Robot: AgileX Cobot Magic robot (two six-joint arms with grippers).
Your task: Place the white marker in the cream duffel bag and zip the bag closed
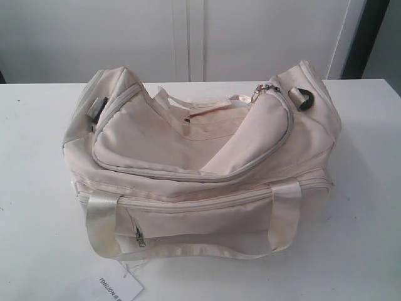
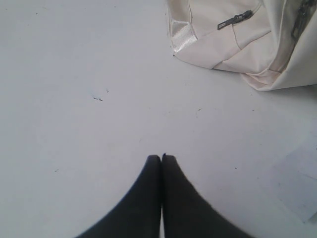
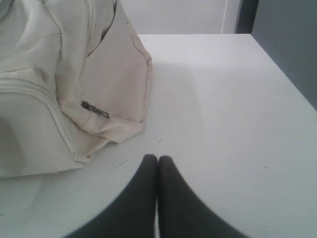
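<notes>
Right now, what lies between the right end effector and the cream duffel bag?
Only bare white table separates the right end effector from the cream duffel bag, per the right wrist view.

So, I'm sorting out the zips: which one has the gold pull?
The curved top zipper: its pull is gold, while the front pocket's pull is dark.

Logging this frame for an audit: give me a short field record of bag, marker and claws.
bag: soft cream fabric duffel bag on flat white table
top zipper: looks closed, round gold pull at right end in exterior view
marker: not in view
tag: white printed paper tag at bag's front
left claw: shut, empty
right claw: shut, empty
</notes>
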